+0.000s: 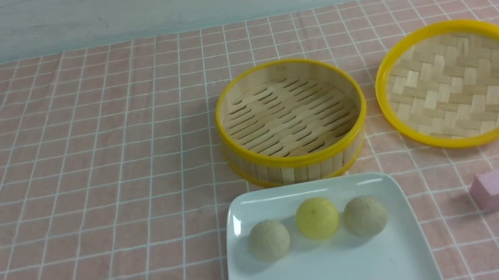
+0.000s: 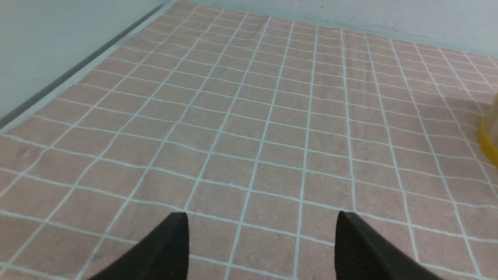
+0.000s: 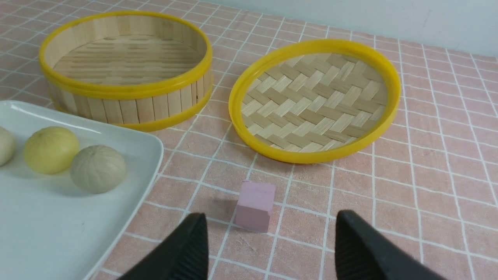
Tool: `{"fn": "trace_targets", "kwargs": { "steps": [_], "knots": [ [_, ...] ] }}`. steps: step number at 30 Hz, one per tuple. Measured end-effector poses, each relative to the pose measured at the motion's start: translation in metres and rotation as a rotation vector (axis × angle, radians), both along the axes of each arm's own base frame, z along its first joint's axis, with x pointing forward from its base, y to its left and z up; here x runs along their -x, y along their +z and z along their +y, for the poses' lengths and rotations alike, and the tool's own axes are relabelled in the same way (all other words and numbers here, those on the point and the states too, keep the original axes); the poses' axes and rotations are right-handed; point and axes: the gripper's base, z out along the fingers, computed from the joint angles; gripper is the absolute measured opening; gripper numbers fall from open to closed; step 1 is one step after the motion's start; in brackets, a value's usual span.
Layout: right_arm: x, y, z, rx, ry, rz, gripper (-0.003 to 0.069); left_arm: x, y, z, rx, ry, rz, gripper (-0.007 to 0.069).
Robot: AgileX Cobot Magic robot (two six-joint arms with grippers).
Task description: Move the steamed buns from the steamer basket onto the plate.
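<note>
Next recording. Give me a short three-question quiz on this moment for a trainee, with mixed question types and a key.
1. True or false: the steamer basket has no buns in it.
2. Multiple choice: how many steamed buns lie on the plate? A: one. B: two. C: three.
3. Short answer: name the small object that sits on the tablecloth to the right of the plate.

Key
1. True.
2. C: two beige ones with a yellow one between them.
3. The pink cube.
</note>
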Motion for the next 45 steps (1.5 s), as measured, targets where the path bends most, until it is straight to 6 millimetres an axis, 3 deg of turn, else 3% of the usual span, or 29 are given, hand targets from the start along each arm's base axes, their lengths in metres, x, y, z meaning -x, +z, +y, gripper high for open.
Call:
{"fn": "trace_targets", "kwargs": {
  "steps": [12, 45],
  "knots": [
    [0.0000, 0.0000, 0.0000, 0.000, 0.000, 0.000, 0.0442, 0.0027, -0.0083, 0.0037, 0.011, 0.045, 0.095, 0.0504],
    [0.0000, 0.0000, 0.0000, 0.000, 0.000, 0.000, 0.0442, 0.0031, -0.0085, 0.0039, -0.033, 0.037, 0.111, 0.0503]
  ]
}}
